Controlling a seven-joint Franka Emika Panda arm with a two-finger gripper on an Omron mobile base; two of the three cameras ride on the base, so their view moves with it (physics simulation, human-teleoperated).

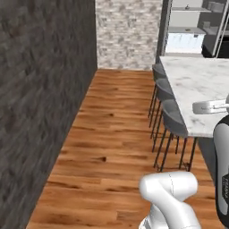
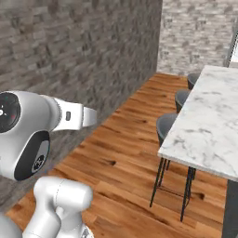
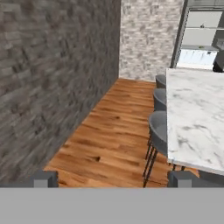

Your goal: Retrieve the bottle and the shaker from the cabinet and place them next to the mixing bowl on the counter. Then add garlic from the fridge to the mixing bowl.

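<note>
- We are judging this a travel stage: the base is facing a wooden-floored corridor (image 1: 112, 129) between a stone wall (image 1: 40, 112) and a marble island (image 3: 197, 118) with grey stools (image 1: 172, 118).
- Our gripper (image 3: 113, 180) is standing spread wide, carrying nothing.
- The fridge (image 1: 190, 31) is standing open far ahead, pale shelves showing; we cannot make out its contents.
- Next we are likely needing to drive toward the work area.

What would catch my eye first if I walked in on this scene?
Probably the long white marble counter on the right, with grey stools tucked along its left edge. Next comes the warm wooden floor running up to a pale brick end wall, with a dark stone wall on the left. At the far end stands the open fridge, its pale shelves showing.
</note>
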